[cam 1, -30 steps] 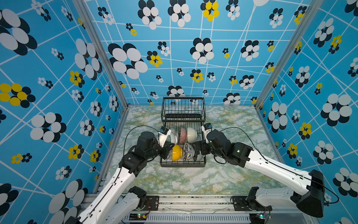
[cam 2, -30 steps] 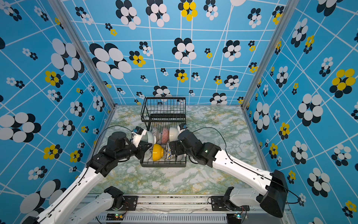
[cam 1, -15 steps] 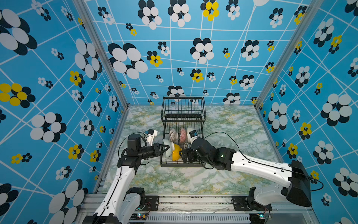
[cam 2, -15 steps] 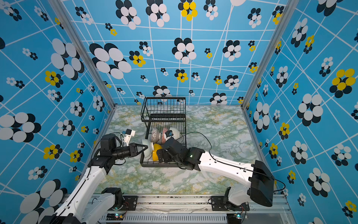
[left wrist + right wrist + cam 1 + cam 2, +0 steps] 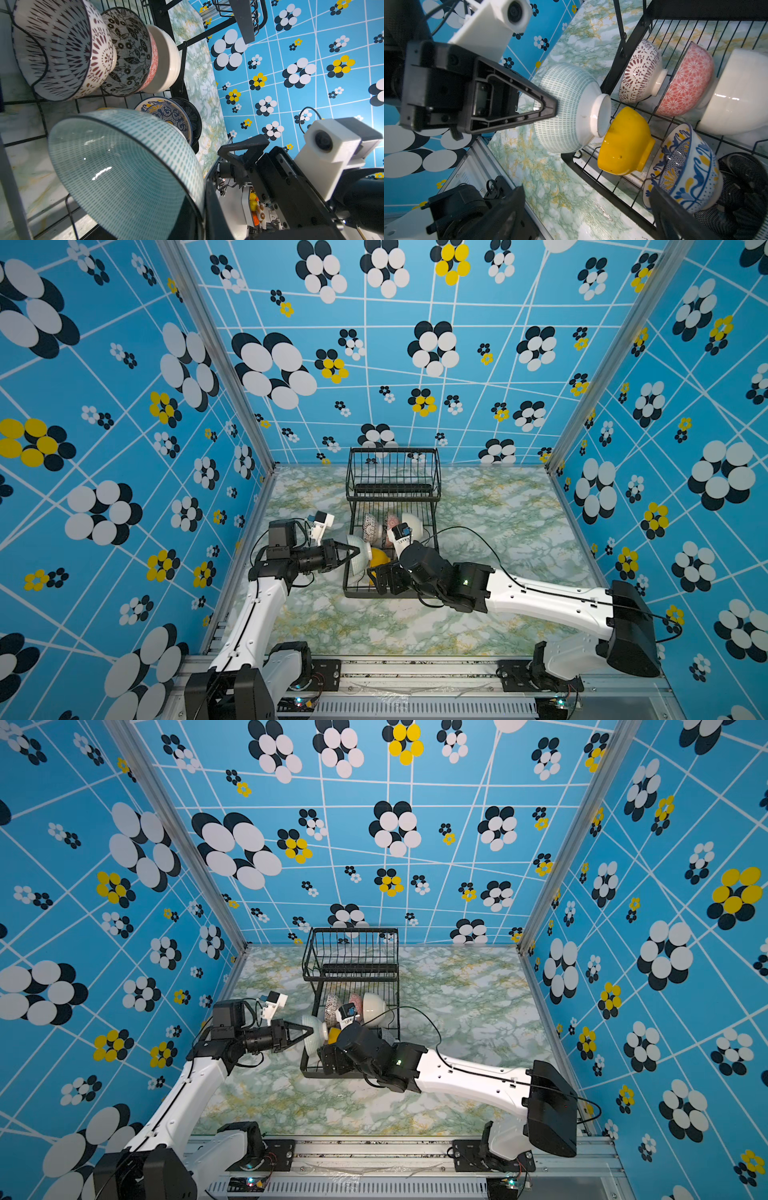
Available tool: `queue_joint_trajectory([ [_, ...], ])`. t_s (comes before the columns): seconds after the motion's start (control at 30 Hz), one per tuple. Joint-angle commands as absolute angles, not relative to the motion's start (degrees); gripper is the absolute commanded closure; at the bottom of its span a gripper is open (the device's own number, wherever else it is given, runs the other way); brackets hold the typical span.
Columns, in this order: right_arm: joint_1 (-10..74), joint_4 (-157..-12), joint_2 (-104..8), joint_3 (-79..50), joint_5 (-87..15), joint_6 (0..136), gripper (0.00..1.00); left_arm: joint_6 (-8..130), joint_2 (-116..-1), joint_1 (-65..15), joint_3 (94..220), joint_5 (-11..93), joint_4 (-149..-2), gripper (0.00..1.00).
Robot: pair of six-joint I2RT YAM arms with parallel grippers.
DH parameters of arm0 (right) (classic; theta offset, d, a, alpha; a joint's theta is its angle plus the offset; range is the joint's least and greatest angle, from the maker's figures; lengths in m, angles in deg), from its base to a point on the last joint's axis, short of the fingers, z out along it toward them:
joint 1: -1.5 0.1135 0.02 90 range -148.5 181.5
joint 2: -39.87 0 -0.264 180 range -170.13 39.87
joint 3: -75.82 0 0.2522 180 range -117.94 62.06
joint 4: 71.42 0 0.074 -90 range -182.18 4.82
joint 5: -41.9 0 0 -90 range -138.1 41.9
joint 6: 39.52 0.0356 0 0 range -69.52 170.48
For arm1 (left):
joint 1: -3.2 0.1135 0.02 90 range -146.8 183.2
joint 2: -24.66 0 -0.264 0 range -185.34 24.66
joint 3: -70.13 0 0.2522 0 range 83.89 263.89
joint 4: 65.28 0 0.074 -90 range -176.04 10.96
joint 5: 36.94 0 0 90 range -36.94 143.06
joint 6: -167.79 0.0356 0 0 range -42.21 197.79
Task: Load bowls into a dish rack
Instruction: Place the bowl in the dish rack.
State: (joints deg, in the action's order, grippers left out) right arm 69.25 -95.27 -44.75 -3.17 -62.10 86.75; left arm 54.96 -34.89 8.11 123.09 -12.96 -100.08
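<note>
My left gripper (image 5: 353, 551) (image 5: 202, 218) is shut on the rim of a white bowl with teal dashes (image 5: 360, 556) (image 5: 316, 1031) (image 5: 566, 110), held tilted on its side at the left edge of the black wire dish rack (image 5: 394, 472). The bowl's foot almost touches the yellow bowl (image 5: 625, 141) in the lower tray. Beside that stand a blue-yellow bowl (image 5: 685, 170) and a dark bowl (image 5: 747, 187). Behind them lean brown-patterned (image 5: 641, 72), pink-red (image 5: 687, 81) and cream (image 5: 741, 93) bowls. My right gripper (image 5: 384, 578) (image 5: 585, 193) is open over the rack's front left corner, holding nothing.
The rack's raised basket (image 5: 353, 952) stands at the back with nothing showing in it. The green marbled tabletop (image 5: 498, 531) spreads on both sides of the rack. Patterned blue walls (image 5: 124, 448) enclose the cell, and a metal rail (image 5: 415, 668) runs along the front.
The left arm drew its wrist back to the left, still holding the teal-dashed bowl at the rack's left edge. The right gripper swung from the rack's right side to its front left corner.
</note>
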Motion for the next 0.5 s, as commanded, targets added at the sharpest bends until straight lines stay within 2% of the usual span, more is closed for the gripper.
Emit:
queue_joint_trajectory([
  [0.0,69.38,-94.08,-44.85,-2.1,-61.61,86.96,0.03,61.84,-35.19,9.76,125.75,-14.44,-105.29,1.0],
  [0.3,69.38,-94.06,-44.55,-2.31,-60.36,82.12,0.03,62.61,-39.39,10.49,123.6,-18.41,-99.98,1.0],
  [0.47,68.99,-93.45,-45.17,-3.48,-57.88,80.71,0.03,70.7,-41.84,10.45,126.05,-18.48,-106.14,1.0],
])
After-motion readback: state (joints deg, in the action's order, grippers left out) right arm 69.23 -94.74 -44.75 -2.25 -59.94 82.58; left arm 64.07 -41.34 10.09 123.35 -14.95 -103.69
